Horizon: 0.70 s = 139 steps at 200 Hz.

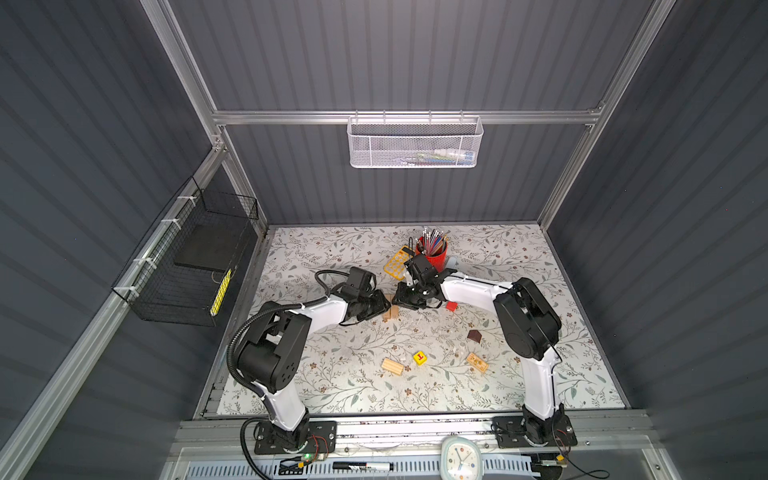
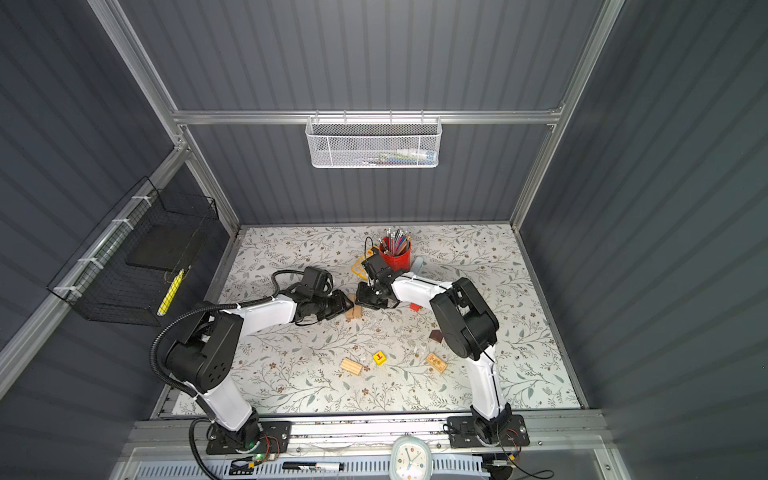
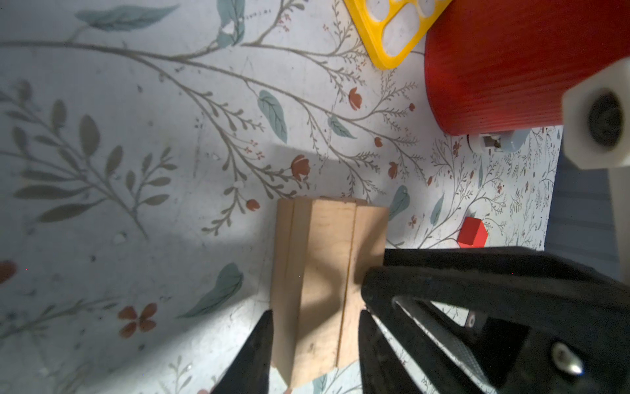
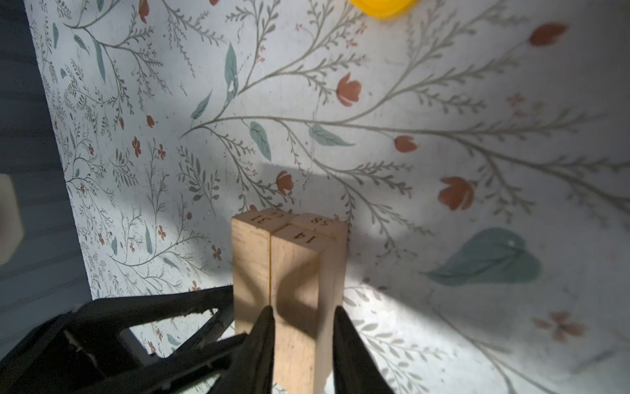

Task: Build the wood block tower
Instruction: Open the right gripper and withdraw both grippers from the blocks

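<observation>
I am looking at the desk (image 1: pixel 540 266) with the flower pattern, and both arms reach in to the middle of it. The wood block tower (image 1: pixel 391 314) sits there. It is a small, low bunch of pale wood blocks packed side by side.

In the left wrist view the left end effector (image 3: pixel 315 317) has one black finger (image 3: pixel 254 354) on each side of the blocks. The fingers are opening, so it is letting go of the tower. In the right wrist view the right end effector (image 4: pixel 302 314) is at the other end, with its two fingers beside the block marked 14. I cannot tell if it is squeezing that block or only touching it. The end faces there show the numbers 31, 14 and 58.

The other pieces lie apart on the desk. The red cube (image 1: pixel 451 306) is near the tower, on the right arm's side. The dark brown roof piece (image 1: pixel 474 336) is nearer the front. The yellow lettered cube (image 1: pixel 420 358) lies at the front, between a loose pale block (image 1: pixel 392 367) and a tan block with marks (image 1: pixel 477 362). Behind the arms stand the red pencil cup (image 1: pixel 434 255) and, just beside it, the yellow calculator (image 1: pixel 397 262)
</observation>
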Each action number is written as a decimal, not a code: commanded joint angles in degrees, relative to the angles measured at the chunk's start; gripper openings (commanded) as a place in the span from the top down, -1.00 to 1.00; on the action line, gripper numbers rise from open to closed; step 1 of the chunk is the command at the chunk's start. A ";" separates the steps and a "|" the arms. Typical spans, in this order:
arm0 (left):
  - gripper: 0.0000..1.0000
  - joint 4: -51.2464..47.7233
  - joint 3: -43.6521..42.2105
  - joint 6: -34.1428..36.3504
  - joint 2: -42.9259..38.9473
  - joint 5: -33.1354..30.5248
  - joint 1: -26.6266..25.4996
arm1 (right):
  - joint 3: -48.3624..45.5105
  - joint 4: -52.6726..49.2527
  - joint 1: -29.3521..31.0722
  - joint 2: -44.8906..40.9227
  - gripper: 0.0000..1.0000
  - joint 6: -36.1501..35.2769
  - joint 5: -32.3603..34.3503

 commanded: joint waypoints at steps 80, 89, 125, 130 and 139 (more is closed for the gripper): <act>-0.09 -9.58 -1.62 2.31 -13.87 -7.56 -0.79 | -12.12 -12.82 -0.43 -21.64 0.01 -7.87 11.93; -0.11 -10.45 -1.98 2.29 -15.05 -8.57 -1.72 | -13.98 -15.00 -0.49 -24.24 -0.04 -8.32 14.07; -0.24 -16.67 -1.17 3.26 -19.23 -16.04 -8.29 | -20.64 -22.68 -0.49 -33.46 -0.25 -7.56 18.81; -0.26 -17.20 -1.00 3.36 -19.82 -16.97 -9.26 | -21.67 -23.49 -0.49 -34.76 -0.29 -7.24 19.16; -0.28 -17.66 -1.21 3.46 -20.96 -17.94 -10.71 | -23.61 -24.84 -0.49 -36.97 -0.34 -6.21 19.95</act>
